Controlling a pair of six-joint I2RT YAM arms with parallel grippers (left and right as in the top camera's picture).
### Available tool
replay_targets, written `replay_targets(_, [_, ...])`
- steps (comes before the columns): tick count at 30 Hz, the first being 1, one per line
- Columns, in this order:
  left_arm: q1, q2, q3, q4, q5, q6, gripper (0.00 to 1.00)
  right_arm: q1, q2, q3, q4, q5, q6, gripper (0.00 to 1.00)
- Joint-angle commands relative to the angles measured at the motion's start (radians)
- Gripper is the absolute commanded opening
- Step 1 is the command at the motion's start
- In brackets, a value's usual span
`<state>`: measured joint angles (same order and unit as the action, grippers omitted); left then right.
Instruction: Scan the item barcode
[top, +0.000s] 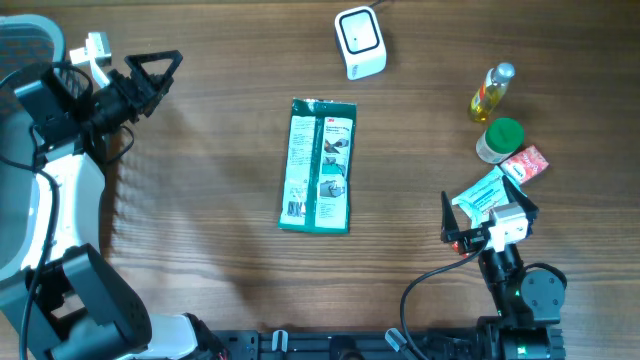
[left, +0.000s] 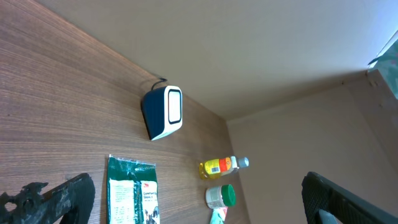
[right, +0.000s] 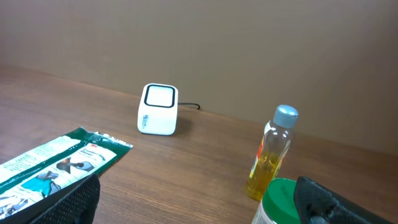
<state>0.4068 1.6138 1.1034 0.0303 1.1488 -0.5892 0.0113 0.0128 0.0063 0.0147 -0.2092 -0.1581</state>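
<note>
A green and white flat packet (top: 318, 166) lies in the middle of the table, lengthwise toward the far edge. The white barcode scanner (top: 360, 42) stands beyond it, its window seen from the left wrist (left: 163, 113) and the right wrist (right: 158, 109). My left gripper (top: 163, 78) hangs open at the far left, well apart from the packet (left: 132, 193), with nothing between its fingers. My right gripper (top: 487, 205) stands open at the near right above a small teal packet (top: 482, 195), holding nothing. The green packet's corner (right: 56, 162) shows at its left.
At the right stand a yellow oil bottle (top: 491, 92), a jar with a green lid (top: 499, 139) and a small red box (top: 527, 164). The bottle (right: 273, 152) and jar (right: 283, 199) are close ahead of the right gripper. The scanner's cable runs off the far edge.
</note>
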Motion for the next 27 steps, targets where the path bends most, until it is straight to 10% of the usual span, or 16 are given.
replay_targets(1, [0.003,0.002,0.006,0.004,0.004,0.005,1.00,-0.005,-0.008,-0.001,0.002,-0.005,0.001,1.00])
replay_targets(13, [0.003,-0.018,0.006,0.003,0.003,0.005,1.00,-0.005,-0.008,-0.001,0.002,-0.005,0.001,1.00])
replay_targets(21, [-0.033,-0.509,0.006,-0.048,-0.060,0.074,1.00,-0.005,-0.008,-0.001,0.002,-0.005,0.001,1.00])
replay_targets(27, [-0.253,-0.937,0.005,-0.333,-0.377,0.729,1.00,-0.005,-0.008,-0.001,0.002,-0.005,0.001,1.00])
